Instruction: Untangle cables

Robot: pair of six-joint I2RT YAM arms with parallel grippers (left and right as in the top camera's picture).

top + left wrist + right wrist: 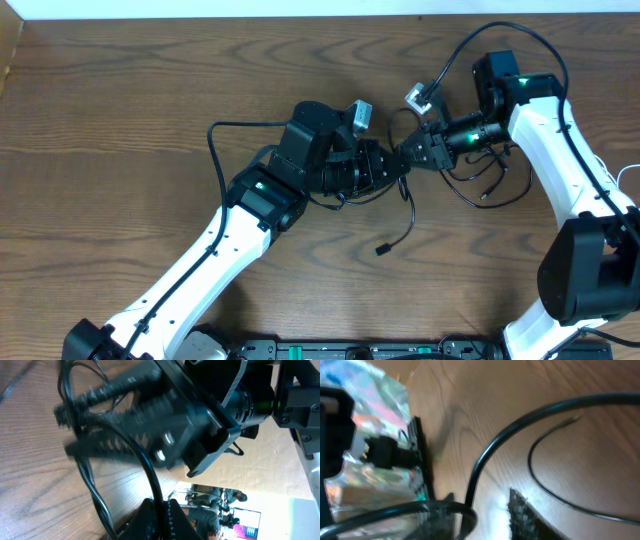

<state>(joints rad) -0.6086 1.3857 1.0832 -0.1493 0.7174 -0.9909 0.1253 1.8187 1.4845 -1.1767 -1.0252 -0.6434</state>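
Thin black cables [478,186] lie in loops on the wooden table under my right arm. One black cable [408,214] hangs from between the two grippers and ends in a small plug [382,248]. My left gripper [388,166] is shut on a black cable [159,505], its jaws [161,519] pinching it in the left wrist view. My right gripper [410,156] faces it, almost touching. Its fingers [482,520] are apart, with a black cable [485,460] running between them and another looping over the left finger. It also shows in the left wrist view [82,422], blurred, fingers spread around a cable loop.
The thicker black arm cables arc over the table behind the left arm [225,130] and above the right arm [520,40]. A thin white cord [630,170] shows at the table's right edge. The table's back edge [300,17] is well behind.
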